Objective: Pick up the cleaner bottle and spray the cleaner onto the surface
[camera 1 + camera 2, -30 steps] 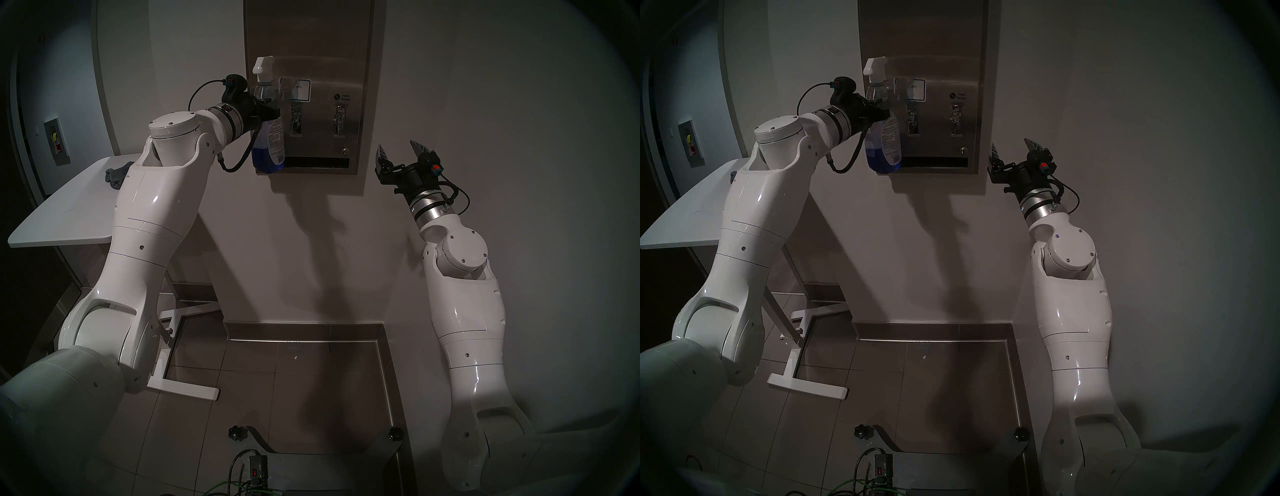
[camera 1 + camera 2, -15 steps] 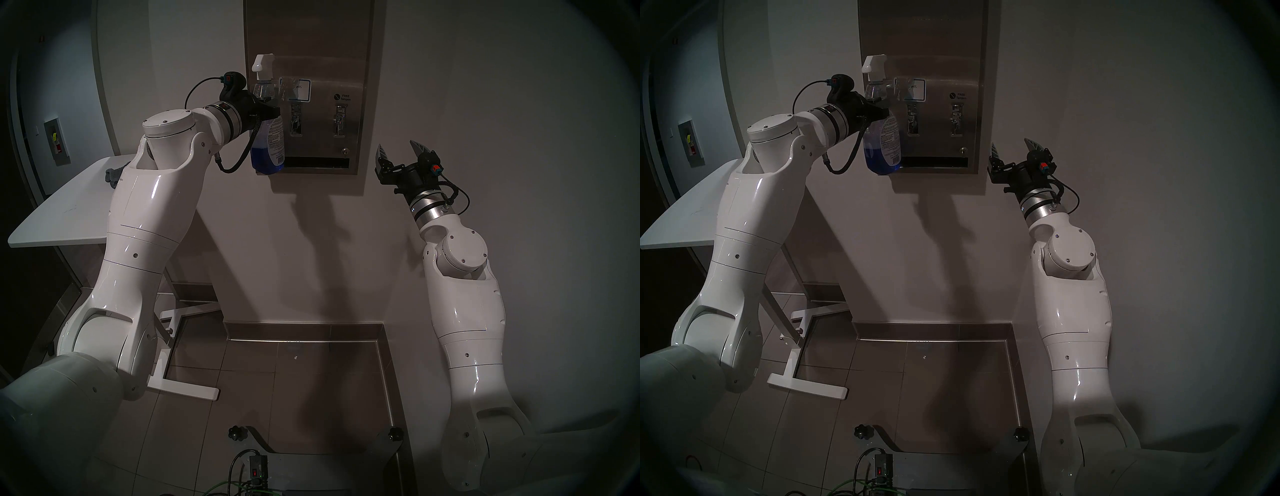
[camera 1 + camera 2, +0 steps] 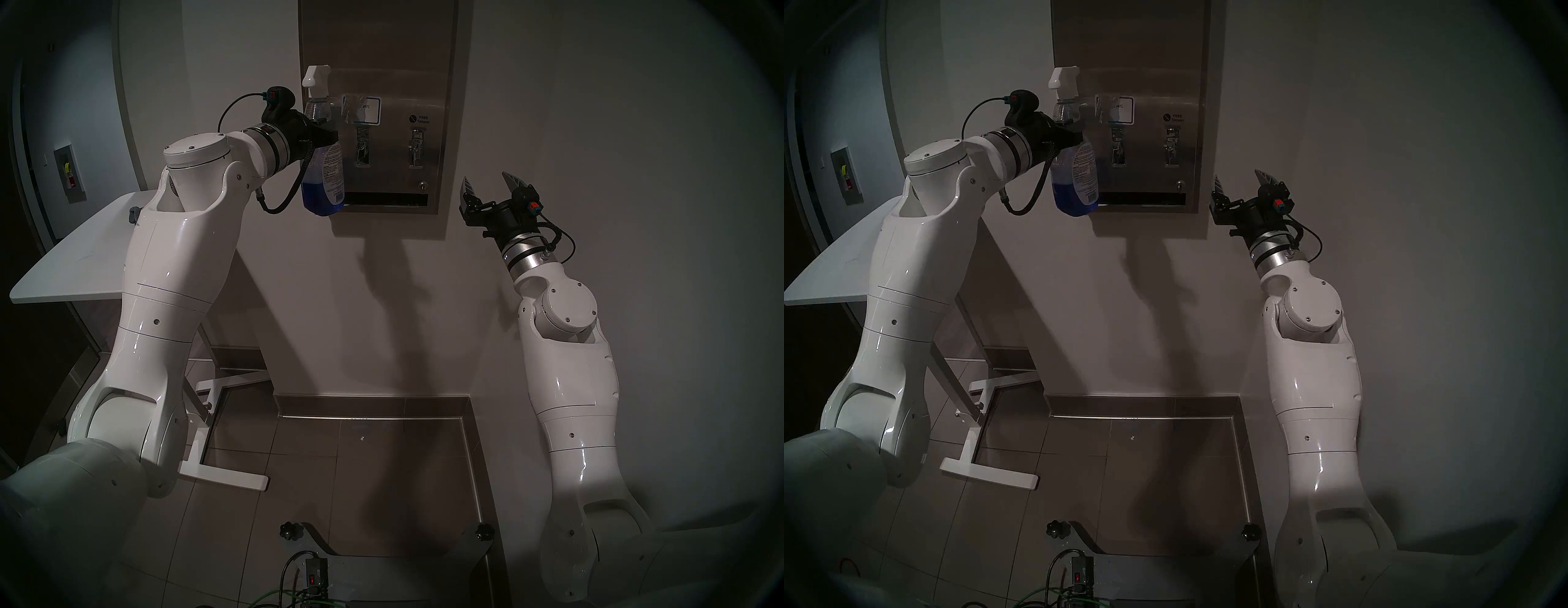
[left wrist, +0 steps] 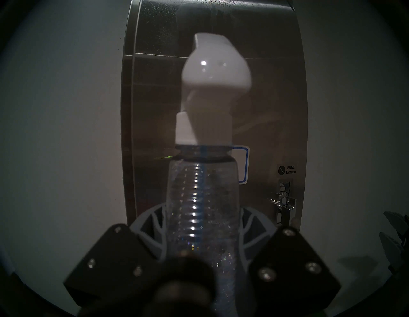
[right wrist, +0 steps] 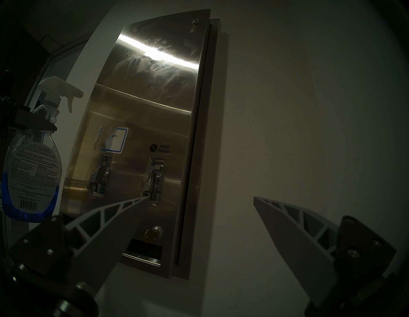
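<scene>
Bottle and left hand now sit a little further left against the steel dispenser front than a second ago, so less of the bottle overlaps the panel, and the left elbow has swung outward over the desk, hiding most of the grey cloth. The left hand is clamped shut around the bottle's ribbed clear neck, just under the white trigger head. Blue cleaner fills roughly the lower third, and a white back label with a barcode faces the head camera. The bottle hangs upright, long axis vertical, base down, with its nozzle aimed at the panel, close in front of it near its left edge. Misty smears mark the upper panel. The right hand holds nothing, its fingers spread wide, to the right of the dispenser.
</scene>
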Available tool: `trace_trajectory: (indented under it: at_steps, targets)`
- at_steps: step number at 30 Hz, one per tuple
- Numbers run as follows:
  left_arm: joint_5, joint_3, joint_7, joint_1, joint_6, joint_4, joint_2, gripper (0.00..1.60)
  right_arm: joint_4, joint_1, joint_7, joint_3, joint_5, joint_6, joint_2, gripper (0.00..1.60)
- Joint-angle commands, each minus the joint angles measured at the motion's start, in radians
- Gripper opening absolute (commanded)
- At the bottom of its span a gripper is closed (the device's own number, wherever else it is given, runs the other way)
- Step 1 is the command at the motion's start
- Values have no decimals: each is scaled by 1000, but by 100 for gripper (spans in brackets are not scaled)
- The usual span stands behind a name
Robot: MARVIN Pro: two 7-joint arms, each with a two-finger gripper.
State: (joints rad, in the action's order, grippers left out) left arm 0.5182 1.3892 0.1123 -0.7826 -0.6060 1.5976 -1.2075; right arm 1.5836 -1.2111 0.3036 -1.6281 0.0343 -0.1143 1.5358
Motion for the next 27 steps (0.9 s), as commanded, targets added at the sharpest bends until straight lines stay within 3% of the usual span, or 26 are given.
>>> trace_trajectory:
  at_steps: [1,15,27]
  targets:
    - [7,33,-2,52,15,70,3,0,36,34,-1,2,1,-7,3,160]
    - [16,37,-27,52,2,83,4,0,37,34,1,1,-1,-7,5,160]
    - [23,34,-39,50,-8,85,5,0,54,125,101,11,1,14,-62,160]
